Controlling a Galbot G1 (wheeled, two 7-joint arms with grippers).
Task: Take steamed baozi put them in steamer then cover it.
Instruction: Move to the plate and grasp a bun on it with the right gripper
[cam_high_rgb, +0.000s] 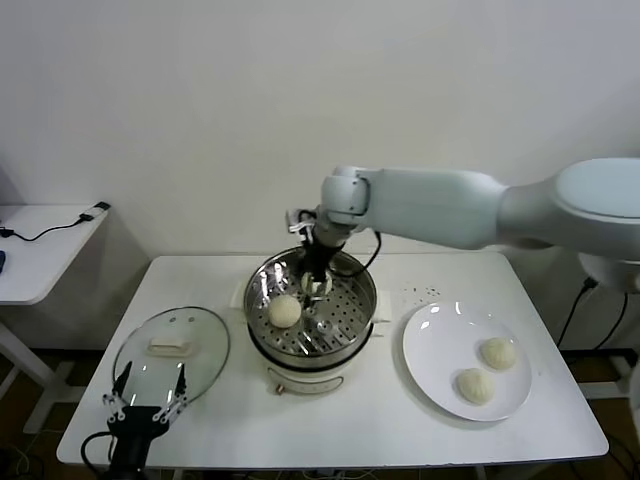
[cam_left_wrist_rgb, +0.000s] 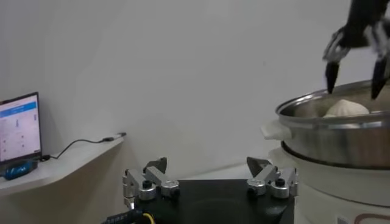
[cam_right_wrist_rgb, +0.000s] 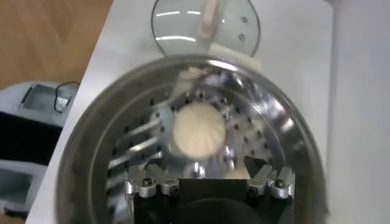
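Observation:
The steamer (cam_high_rgb: 345, 322) stands mid-table, and one baozi (cam_high_rgb: 285, 311) lies on its perforated floor. My right gripper (cam_high_rgb: 315, 289) hangs open just inside the far rim, with a pale bit of another bun right under its fingers. In the right wrist view the open gripper (cam_right_wrist_rgb: 207, 168) holds nothing, and the baozi (cam_right_wrist_rgb: 198, 129) lies ahead of it. Two more baozi (cam_high_rgb: 498, 352) (cam_high_rgb: 475, 385) rest on the white plate (cam_high_rgb: 430, 350). The glass cover (cam_high_rgb: 205, 345) lies flat at the left. My left gripper (cam_high_rgb: 146, 405) waits open at the cover's near edge.
The left wrist view shows the steamer wall (cam_left_wrist_rgb: 341, 137), a bun (cam_left_wrist_rgb: 346, 108) above the rim and the right arm's fingers (cam_left_wrist_rgb: 331, 73) over it. A side table with a cable (cam_high_rgb: 50, 232) stands at the left. My right gripper's cable loops over the steamer.

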